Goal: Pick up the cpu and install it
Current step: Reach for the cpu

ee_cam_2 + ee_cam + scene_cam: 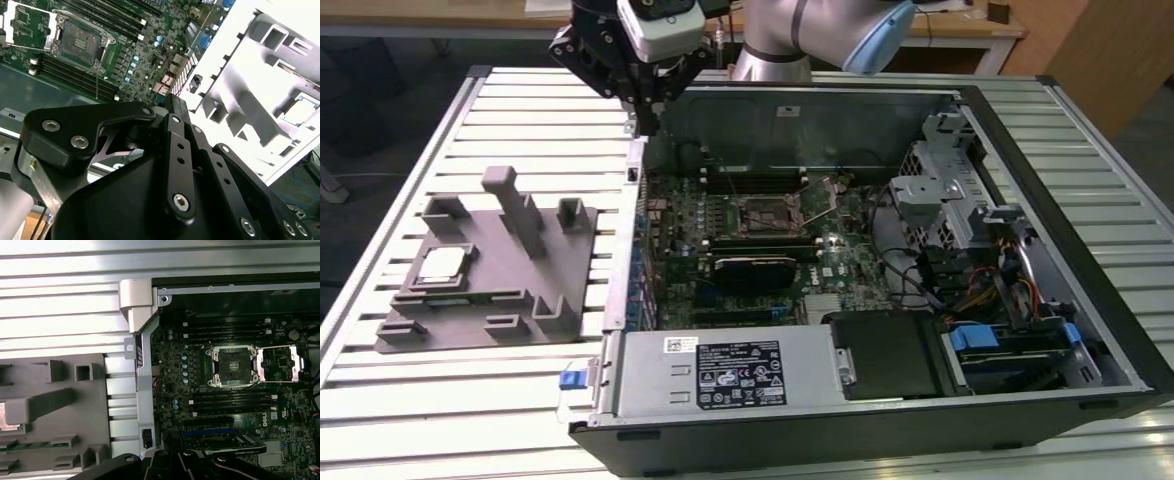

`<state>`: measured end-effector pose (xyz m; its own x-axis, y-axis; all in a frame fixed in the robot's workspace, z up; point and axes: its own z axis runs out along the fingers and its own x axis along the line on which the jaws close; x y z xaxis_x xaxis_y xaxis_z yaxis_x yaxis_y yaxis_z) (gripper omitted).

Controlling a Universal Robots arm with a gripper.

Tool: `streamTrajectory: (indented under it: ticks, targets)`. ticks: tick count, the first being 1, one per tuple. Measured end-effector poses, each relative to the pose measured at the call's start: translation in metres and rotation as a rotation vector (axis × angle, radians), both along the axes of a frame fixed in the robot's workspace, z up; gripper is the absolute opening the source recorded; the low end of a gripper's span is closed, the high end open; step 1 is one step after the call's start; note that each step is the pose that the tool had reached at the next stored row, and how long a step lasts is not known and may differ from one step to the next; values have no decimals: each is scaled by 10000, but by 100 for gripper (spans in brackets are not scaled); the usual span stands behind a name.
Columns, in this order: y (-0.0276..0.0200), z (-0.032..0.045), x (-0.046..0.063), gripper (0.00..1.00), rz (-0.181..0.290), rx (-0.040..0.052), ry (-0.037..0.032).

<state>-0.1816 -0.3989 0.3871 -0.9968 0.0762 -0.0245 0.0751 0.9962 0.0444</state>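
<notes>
A: Spotted the gripper (646,125)?
B: Up over the far corner of the open computer case (854,125), on the exterior view's left. Pinched together, clasping nothing. Black linkages looming large in the second wrist view, above the edge of the motherboard (145,55).
A: And the cpu (440,265)?
B: Lying flat, silvery top up, in a recess of the grey fixture (494,300). Resting on the slatted table (520,130), just beside the case, toward the exterior view's left. Well apart from the gripper.
A: Motherboard socket (235,365)?
B: Inside the case, between rows of memory slots (230,330) in the first wrist view. Lying open, with the load plate (282,362) folded back beside it. Well apart from the cpu.
</notes>
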Motion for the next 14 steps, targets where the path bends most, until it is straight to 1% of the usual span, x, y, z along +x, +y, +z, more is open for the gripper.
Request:
streamTrajectory:
  ticks: [14]
  targets:
    - [0, -3, -36, 11, 0, 0, 0]
